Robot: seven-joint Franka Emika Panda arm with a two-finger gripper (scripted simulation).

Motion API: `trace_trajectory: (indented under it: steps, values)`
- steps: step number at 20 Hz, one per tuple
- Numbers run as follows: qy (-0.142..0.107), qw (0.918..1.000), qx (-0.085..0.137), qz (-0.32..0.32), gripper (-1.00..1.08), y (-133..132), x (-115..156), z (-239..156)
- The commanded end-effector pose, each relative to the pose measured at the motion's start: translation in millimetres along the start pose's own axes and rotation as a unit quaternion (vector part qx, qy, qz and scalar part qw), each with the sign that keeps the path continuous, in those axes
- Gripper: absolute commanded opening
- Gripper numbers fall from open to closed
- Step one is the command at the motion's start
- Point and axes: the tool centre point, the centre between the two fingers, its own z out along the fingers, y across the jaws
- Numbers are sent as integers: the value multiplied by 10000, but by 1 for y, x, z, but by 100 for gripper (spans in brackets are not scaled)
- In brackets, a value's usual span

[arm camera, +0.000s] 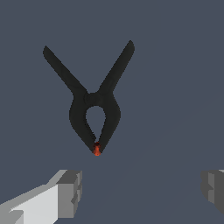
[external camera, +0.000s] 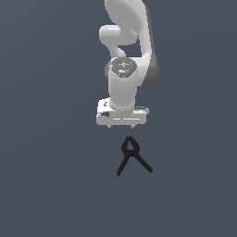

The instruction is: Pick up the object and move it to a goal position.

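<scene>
Hovering over dark bench, tool points down, fingers spread wide apart, holding nothing. Black spring clamp lies flat on bench, near tool but apart from it. Red tip faces tool; two thin legs splay away from it.

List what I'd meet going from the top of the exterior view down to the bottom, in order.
Arm's white upper links → round wrist joint → open pincer → spring clamp's red tip → clamp's looped head → its two splayed legs.
</scene>
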Motion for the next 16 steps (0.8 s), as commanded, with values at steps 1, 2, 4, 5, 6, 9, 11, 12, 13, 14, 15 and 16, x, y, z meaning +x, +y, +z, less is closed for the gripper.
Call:
trace_trajectory:
  steps: [1, 2, 4, 5, 6, 9, 11, 12, 13, 14, 15, 16]
  values:
    - [0, 10000, 0, 0, 28, 0, 0, 0]
    - [1, 10000, 0, 5, 28, 0, 0, 0]
    - [4, 10000, 1, 42, 28, 1, 1, 0]
    - [7, 10000, 2, 72, 28, 2, 2, 0]
    - [8, 10000, 3, 96, 28, 2, 2, 0]
    - [5, 9999, 6, 109, 28, 3, 2, -1]
    - [10, 9999, 3, 117, 28, 3, 2, 0]
    - [15, 9999, 1, 131, 28, 3, 3, 0]
    - [23, 9999, -3, 152, 28, 3, 4, 1]
    - [33, 9998, -7, 178, 28, 3, 6, 2]
    - [46, 9998, -13, 209, 28, 3, 7, 3]
    - [61, 9997, -20, 246, 28, 3, 10, 4]
